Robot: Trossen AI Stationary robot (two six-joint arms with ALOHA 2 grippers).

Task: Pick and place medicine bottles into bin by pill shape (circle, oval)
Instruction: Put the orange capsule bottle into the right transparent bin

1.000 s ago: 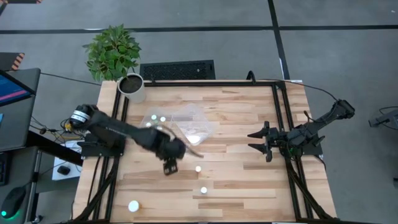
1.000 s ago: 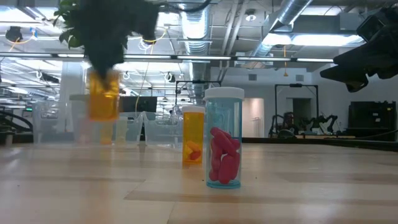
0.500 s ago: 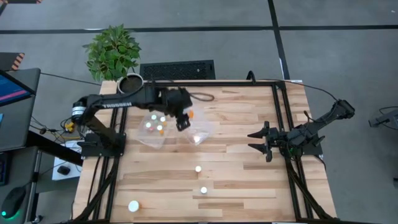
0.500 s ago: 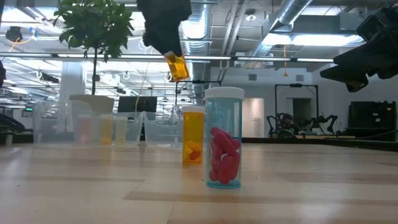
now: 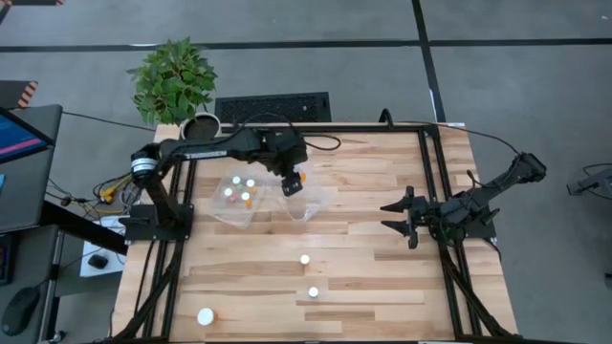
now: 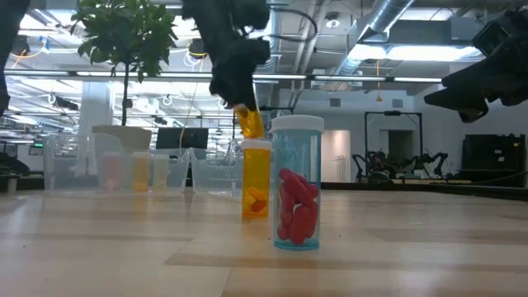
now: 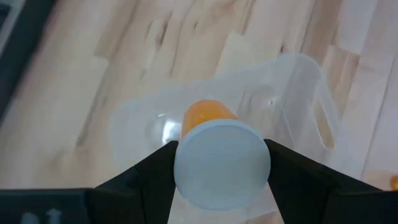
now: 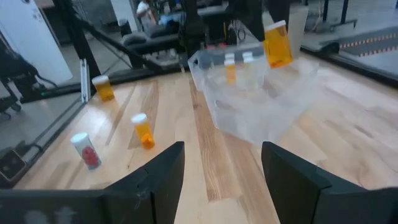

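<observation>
left wrist view: left hand (image 7: 221, 163) grips orange bottle (image 7: 219, 155) directly above clear bin (image 7: 298, 106), positioned for sorting release.

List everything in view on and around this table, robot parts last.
Held bottle: one, orange with a white cap, above the clear bin farther from the plant.
Loose bottles: three, white-capped, standing on the table's near half; one holds red pills.
Binned bottles: at least three, white caps, in the clear bin nearer the plant.
Clear bins: two, see-through, side by side on the table's far left part.
Plant: one, green in a white pot, far left corner.
Table: one, light wood.
Left pincer: one, dark, shut on the held bottle.
Right pincer: one, dark, open and empty, at the right edge.
</observation>
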